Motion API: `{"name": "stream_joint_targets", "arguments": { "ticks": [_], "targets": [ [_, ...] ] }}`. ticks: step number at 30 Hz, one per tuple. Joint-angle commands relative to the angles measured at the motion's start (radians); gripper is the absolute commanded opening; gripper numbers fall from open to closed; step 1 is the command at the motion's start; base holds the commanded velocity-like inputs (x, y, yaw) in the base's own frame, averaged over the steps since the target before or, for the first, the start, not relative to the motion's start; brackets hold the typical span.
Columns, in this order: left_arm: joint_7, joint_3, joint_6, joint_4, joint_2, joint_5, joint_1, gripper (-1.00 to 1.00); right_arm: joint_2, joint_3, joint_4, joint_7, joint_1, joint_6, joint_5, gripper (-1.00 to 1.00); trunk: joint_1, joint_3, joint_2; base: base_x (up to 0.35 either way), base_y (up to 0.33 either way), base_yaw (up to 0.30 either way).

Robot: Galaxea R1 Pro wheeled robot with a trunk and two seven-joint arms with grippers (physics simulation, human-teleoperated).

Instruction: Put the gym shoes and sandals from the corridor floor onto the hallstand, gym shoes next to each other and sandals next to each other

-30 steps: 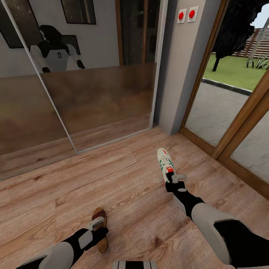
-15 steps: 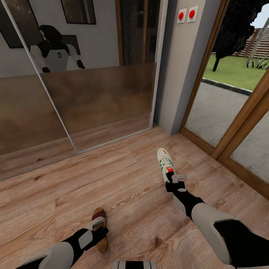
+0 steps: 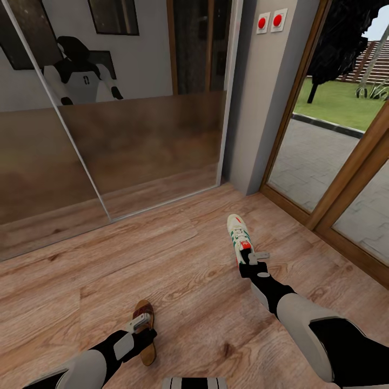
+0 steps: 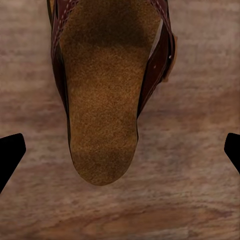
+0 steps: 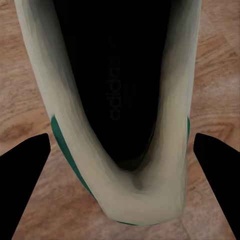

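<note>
One gym shoe [image 3: 238, 237] lay on the corridor floor [image 3: 183, 259] at about 1 o'clock from the robot, toe pointing away toward the grey pillar [image 3: 259, 97]. The right gripper [image 3: 254, 258] hung over its heel. In the right wrist view the jaws stood spread, one dark fingertip on each side of the white heel collar [image 5: 125, 200], apart from it, with nothing pinched.

One sandal [image 3: 145, 329] lay at about 11 o'clock, close in, with the left gripper [image 3: 139, 323] above its heel end. The left wrist view showed the jaws wide, both tips well clear of the cork-like footbed [image 4: 102, 100].

The sneaker looked light, with a padded collar that would give a little under squeeze; the heel walls seemed the firmest place to grip, across the opening. The sandal was probably lighter still and flat, its sole stiff, so the fingers would likely need to close across the narrow heel, low near the floor; the strap with its buckle [image 4: 167, 65] looked soft and apt to slip.

Nothing lay between either gripper and its shoe. A mirrored sliding door [image 3: 108, 135] stood at 12 o'clock, showing the robot's reflection [image 3: 81, 73]. Glazed doors in wooden frames [image 3: 346, 189] ran along 2 o'clock, and two red buttons [image 3: 270, 21] sat high on the pillar.
</note>
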Motion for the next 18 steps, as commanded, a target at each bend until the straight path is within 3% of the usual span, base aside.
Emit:
{"name": "stream_joint_targets", "arguments": {
  "ticks": [1, 18],
  "targets": [
    [0.005, 0.000, 0.006, -0.003, 0.000, 0.010, 0.000, 1.00, 0.000, 0.007, 0.001, -0.006, -0.001, -0.002, 0.000, -1.00, 0.000, -0.001, 0.000, 0.000, 0.000, 0.000],
    [0.006, -0.001, 0.006, -0.005, 0.001, 0.010, 0.000, 1.00, 0.000, 0.007, 0.001, -0.006, -0.001, -0.002, 0.000, -1.00, 0.000, -0.001, 0.000, 0.000, 0.000, 0.000]
  ]
}}
